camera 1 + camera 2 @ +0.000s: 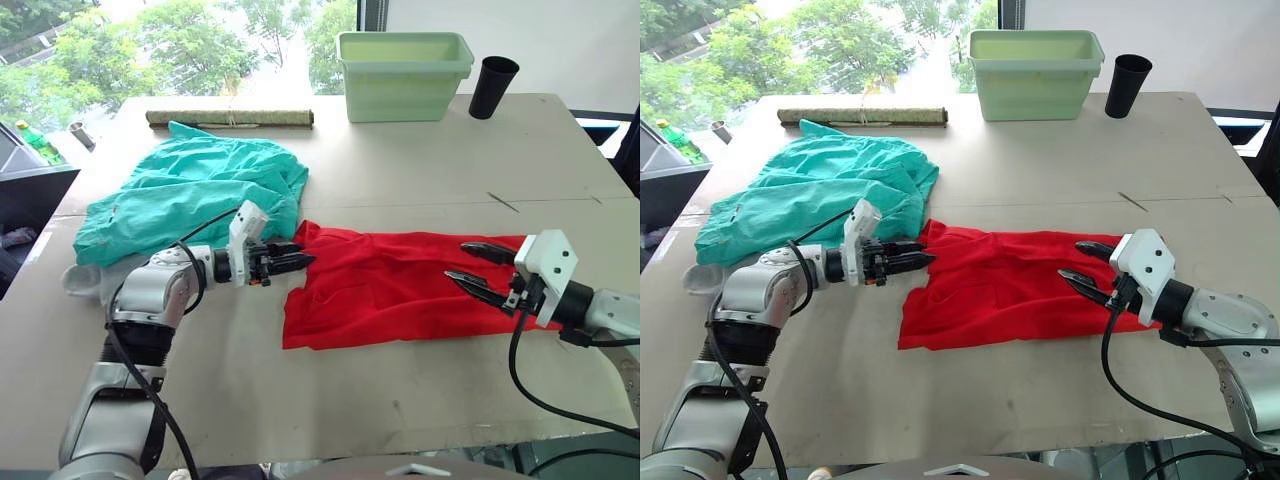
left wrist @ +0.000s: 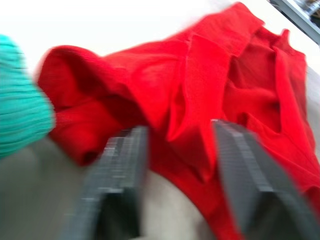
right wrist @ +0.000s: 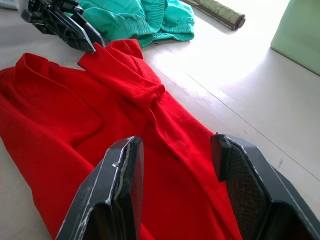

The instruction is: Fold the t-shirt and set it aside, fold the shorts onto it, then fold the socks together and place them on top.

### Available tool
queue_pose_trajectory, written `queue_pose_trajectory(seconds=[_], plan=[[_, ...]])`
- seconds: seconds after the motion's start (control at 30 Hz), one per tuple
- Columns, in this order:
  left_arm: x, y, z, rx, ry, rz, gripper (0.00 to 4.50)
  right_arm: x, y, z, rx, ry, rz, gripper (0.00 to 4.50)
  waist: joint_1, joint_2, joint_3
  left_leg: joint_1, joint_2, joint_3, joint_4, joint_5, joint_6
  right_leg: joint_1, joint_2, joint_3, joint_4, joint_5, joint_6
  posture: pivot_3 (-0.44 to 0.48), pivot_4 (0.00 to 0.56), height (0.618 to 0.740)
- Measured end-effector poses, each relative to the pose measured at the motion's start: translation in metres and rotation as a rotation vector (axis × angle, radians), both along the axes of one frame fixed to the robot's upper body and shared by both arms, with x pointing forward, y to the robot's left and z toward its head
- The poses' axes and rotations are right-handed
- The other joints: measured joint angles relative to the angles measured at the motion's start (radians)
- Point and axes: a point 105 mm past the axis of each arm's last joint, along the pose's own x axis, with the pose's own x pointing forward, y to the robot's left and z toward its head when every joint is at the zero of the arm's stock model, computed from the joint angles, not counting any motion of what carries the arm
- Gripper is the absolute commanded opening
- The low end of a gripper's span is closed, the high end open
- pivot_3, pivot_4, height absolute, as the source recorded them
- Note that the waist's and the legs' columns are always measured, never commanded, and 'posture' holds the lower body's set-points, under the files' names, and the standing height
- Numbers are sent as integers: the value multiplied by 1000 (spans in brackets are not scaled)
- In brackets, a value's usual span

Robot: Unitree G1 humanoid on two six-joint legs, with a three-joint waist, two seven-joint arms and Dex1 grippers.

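Observation:
The red t-shirt point(image 1: 390, 285) lies crumpled and partly folded in the middle of the table. My left gripper point(image 1: 295, 262) is open at the shirt's left edge, with red cloth point(image 2: 200, 100) lying between and beyond its fingers. My right gripper point(image 1: 478, 268) is open just above the shirt's right end point(image 3: 165, 130). The teal shorts point(image 1: 190, 195) sit bunched at the back left, touching the shirt's corner. A pale grey-white bundle, apparently the socks point(image 1: 85, 280), lies by my left elbow, partly hidden by the arm.
A pale green bin point(image 1: 403, 75) and a black cup point(image 1: 492, 87) stand at the far edge. A rolled mat point(image 1: 230, 118) lies behind the shorts. The table point(image 1: 420, 170) shows bare cardboard-coloured surface behind and in front of the shirt.

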Motion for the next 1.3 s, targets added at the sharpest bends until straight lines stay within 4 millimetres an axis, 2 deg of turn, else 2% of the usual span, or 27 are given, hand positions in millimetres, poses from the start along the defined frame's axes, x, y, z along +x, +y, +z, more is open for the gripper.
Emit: queue_pose_trajectory(seconds=[0.07, 0.1, 0.27, 0.47, 0.53, 0.6, 0.73, 0.8, 0.9, 0.93, 1.0, 1.07, 1.13, 1.17, 1.2, 1.27, 1.3], plan=[[-1, -3, -1, 1, -6, -24, 135, 0, -1, -3, -20, 1, -4, 2293, 0, 0, 0, 0, 0, 0, 0, 0, 0, 0, 0, 0, 0, 0, 0, 0, 150, 727], [-2, -4, 0, 4, -18, -35, 18, 0, -3, -5, -36, 2, -10, 2293, -1, 0, 0, 0, 0, 0, 0, 0, 0, -1, 0, 0, 0, 0, 0, 0, 150, 727], [3, -8, 7, 48, -98, -102, 18, 13, -10, -22, -94, 35, -51, 2293, 0, 0, 0, 0, 0, 0, 0, 0, 0, -1, 0, 0, 0, -2, -3, 0, 150, 727], [24, -8, 42, 149, -378, -187, 18, 20, -8, -27, -102, 32, -59, 2293, 2, 0, 0, 0, 0, 0, 0, 0, 0, -1, 0, 0, 0, -1, -1, 0, 150, 727], [34, -8, 51, 213, -499, -203, 18, 21, -8, -27, -103, 34, -63, 2293, 1, 0, 0, 0, 0, 1, 0, 0, 0, 0, 0, 0, 0, 0, 0, 0, 150, 727], [36, -10, 53, 252, -607, -252, 18, 22, -9, -27, -102, 32, -66, 2293, -1, 0, 0, 0, 0, 1, 0, 0, 0, 0, 0, 0, 0, 0, 0, 0, 150, 727], [18, -15, 43, 315, -804, -440, 18, 22, -9, -27, -102, 32, -74, 2293, -4, 0, 0, 0, 0, 1, 0, 0, 0, -1, 0, 0, 0, 0, -1, 0, 150, 727], [6, -14, 32, 331, -880, -516, 18, 21, -10, -30, -101, 41, -81, 2293, -4, 0, 0, 0, 0, 1, -1, 0, 0, -1, -1, 0, 0, 0, -1, 0, 150, 727], [-11, -10, 3, 337, -907, -557, 18, 17, -13, -37, -103, 75, -93, 2293, -4, 1, 0, 0, 0, 1, 0, 0, 0, -1, -1, 0, -1, 0, -1, 0, 150, 727], [-13, -8, -4, 342, -890, -554, 735, 17, -14, -38, -102, 86, -96, 2293, -3, 0, 0, 0, 0, 1, 0, 0, 1, -1, -1, 0, -1, 0, 0, 0, 150, 727], [-16, -2, -14, 331, -820, -520, 1535, 15, -14, -37, -89, 99, -98, 2293, -1, 0, 0, 0, 0, 1, 0, 0, 1, -1, -1, 0, 0, 0, 0, 0, 150, 727], [-18, 4, -16, 303, -719, -478, 2438, 12, -14, -35, -80, 107, -96, 2293, -2, 0, 0, 0, 0, 1, 0, -1, 3, -1, -1, 0, 0, 0, 0, 0, 150, 727], [-16, 12, -6, 199, -567, -371, 3369, 11, -18, -31, -59, 119, -116, 2293, -2, 0, 0, 0, 0, 0, 0, -1, 4, -1, -1, 0, 0, 0, 0, 0, 150, 727], [-13, 15, 6, 119, -494, -306, 3966, 12, -21, -30, -44, 130, -132, 2847, -2, 0, 1, -1, 0, 0, 0, 0, 6, -1, -1, 0, 0, 0, 0, 0, 150, 727], [-13, 18, 22, 36, -430, -256, 4440, 14, -24, -29, -27, 139, -157, 3146, -3, -1, 1, -1, 0, -1, 0, 1, 7, -1, -1, 0, 0, 0, 0, 0, 150, 727], [-16, 15, 49, -89, -334, -213, 4500, 24, -29, -26, 8, 137, -227, 4110, -5, -1, 1, 0, 0, -1, 0, 2, 5, -1, -1, 0, -1, 0, 0, 0, 150, 727], [-19, 9, 60, -139, -289, -212, 4500, 31, -32, -25, 25, 133, -273, 4110, -5, 0, 0, 0, 0, 0, 0, 2, 5, -1, -1, 0, -1, 0, 0, 0, 150, 727]])
